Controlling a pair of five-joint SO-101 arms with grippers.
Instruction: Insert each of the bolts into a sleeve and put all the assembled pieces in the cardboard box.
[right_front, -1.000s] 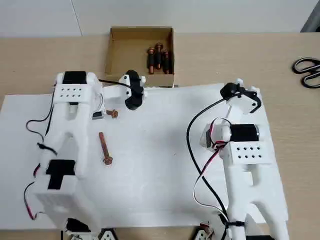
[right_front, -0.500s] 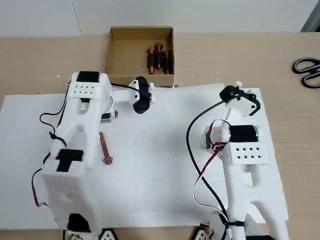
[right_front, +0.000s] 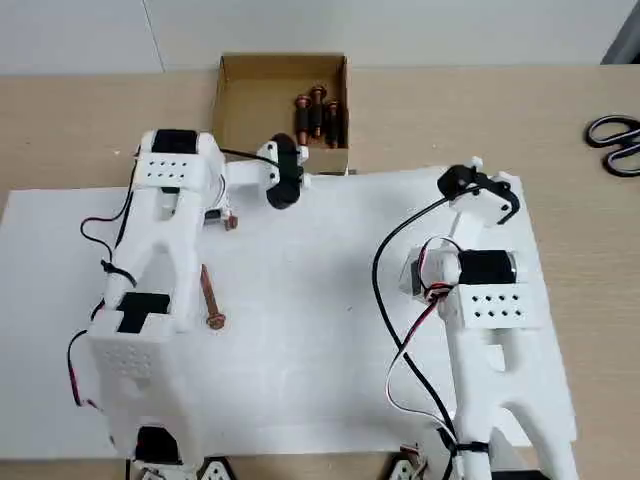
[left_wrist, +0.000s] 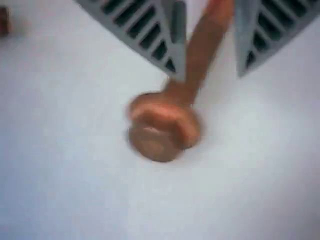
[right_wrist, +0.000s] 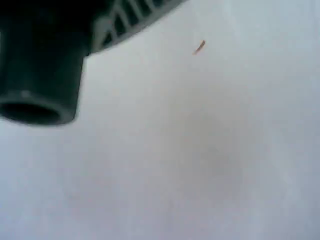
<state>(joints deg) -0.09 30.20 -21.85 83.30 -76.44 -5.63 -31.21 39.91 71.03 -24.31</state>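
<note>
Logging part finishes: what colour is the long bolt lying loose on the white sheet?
Copper-brown. The long bolt shows best in the high view.

We see an open cardboard box (right_front: 245, 100) at upper centre, with three sleeved copper bolts (right_front: 318, 115) lying side by side near its right wall. One bare bolt (right_front: 209, 297) lies flat at left centre. A second bolt (right_front: 230, 223) sits partly hidden just above it.

Pieces (right_front: 318, 117) in cardboard box (right_front: 250, 98), bolt (right_front: 208, 295) on sheet (right_front: 320, 300)
</note>
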